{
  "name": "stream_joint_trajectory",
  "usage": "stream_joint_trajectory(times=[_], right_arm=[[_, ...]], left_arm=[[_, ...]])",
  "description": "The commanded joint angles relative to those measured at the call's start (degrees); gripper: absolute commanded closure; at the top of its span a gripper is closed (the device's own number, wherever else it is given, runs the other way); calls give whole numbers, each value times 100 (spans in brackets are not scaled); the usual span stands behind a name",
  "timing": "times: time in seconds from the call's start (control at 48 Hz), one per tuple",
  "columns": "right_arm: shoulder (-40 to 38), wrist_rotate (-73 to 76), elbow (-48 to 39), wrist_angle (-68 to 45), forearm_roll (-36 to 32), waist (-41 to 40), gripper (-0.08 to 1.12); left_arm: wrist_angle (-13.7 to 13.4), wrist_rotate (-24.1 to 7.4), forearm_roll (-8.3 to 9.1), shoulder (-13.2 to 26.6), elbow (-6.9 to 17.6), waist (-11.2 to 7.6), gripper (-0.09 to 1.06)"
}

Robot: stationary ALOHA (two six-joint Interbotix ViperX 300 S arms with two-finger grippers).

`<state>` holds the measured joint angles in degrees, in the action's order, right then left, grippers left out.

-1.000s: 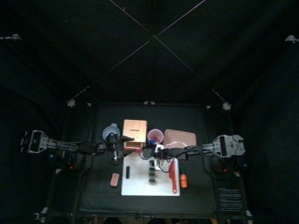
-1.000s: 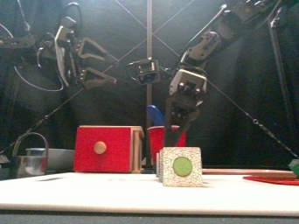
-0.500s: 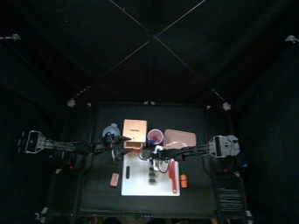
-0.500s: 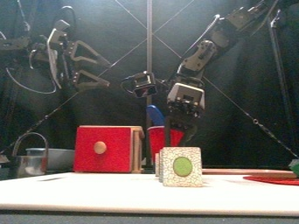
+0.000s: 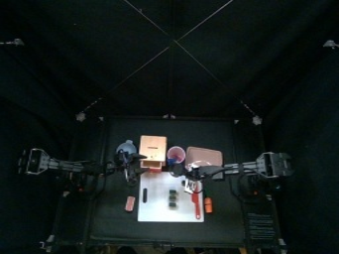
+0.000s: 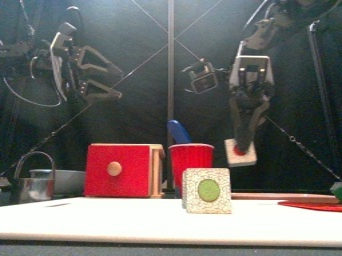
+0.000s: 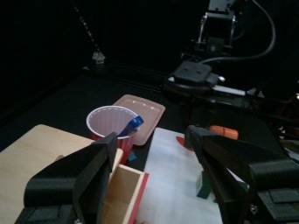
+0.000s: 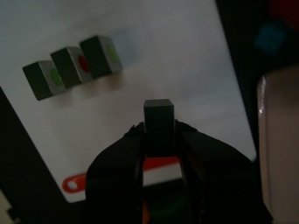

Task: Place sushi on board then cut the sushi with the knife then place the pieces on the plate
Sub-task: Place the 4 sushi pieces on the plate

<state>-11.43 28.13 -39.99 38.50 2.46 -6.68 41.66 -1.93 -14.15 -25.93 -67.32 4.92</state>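
The sushi roll (image 5: 172, 197), three dark green blocks side by side, lies on the white cutting board (image 5: 153, 212); in the front view its speckled end with a green centre (image 6: 206, 190) faces me. My right gripper (image 6: 241, 148) hangs above the board's back right part, shut on another sushi piece (image 6: 241, 154). The right wrist view shows the piece (image 8: 158, 118) between the jaws, with the roll (image 8: 73, 63) off to one side. My left gripper (image 7: 155, 140) is open, high over the wooden box (image 5: 151, 149). The pink plate (image 5: 203, 157) lies behind the board.
The red cup (image 6: 191, 165) still holds the blue knife (image 6: 175, 131) beside the box's red drawer front (image 6: 122, 171). A metal pot (image 6: 38, 183) stands at the far left. Small red toys (image 5: 130, 202) lie left of the board and at its right edge (image 5: 201, 204).
My right gripper has lifted a sushi piece and swung to the right. The left gripper has drawn back a little to the left.
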Motion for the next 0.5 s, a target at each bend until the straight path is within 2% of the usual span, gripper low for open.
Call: stream_joint_trajectory(times=[0.021,0.312,0.5], right_arm=[[-334,1204,-325,-202,-299,-369,56],[62,3911,-352,-343,-1784,-1187,56],[457,5432,-132,-378,-2584,-1257,56]], left_arm=[[62,-18,26,-18,70,44,0],[53,-9,123,-18,62,44,0],[53,0,123,-18,9,35,0]])
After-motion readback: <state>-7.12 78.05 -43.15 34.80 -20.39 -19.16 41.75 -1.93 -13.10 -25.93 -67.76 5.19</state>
